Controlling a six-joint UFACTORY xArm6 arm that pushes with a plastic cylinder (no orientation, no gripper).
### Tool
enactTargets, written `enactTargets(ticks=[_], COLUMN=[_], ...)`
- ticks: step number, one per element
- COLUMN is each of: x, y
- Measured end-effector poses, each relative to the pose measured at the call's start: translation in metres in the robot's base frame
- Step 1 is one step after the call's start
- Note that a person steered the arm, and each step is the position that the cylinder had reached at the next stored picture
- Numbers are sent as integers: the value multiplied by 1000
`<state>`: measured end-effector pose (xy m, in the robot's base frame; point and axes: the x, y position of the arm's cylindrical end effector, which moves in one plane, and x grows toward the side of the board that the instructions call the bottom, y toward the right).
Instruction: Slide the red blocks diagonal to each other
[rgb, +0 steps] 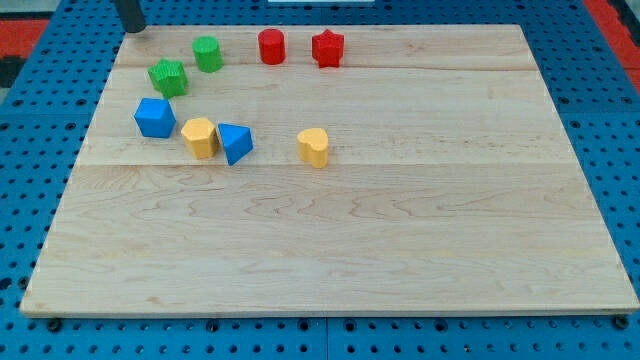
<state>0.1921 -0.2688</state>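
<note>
Camera view: my tip (131, 30) stands at the tabletop's (400, 250) top-left corner, touching no block; no pincer shows, so its opening cannot be told. Near the top edge the red cylinder (271, 46) and red star (328, 48) sit side by side, slightly apart. The green cylinder (208, 53) is nearest my tip.

Showing no readable text, label, brand, number or sign anywhere: nothing printed on the pale wooden board (330, 220), on the blue perforated surface (40, 130) beneath it, or on any coloured block.
</note>
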Motion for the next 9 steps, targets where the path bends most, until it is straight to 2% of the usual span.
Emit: enactTargets(ticks=[9], x=[-1], y=[13])
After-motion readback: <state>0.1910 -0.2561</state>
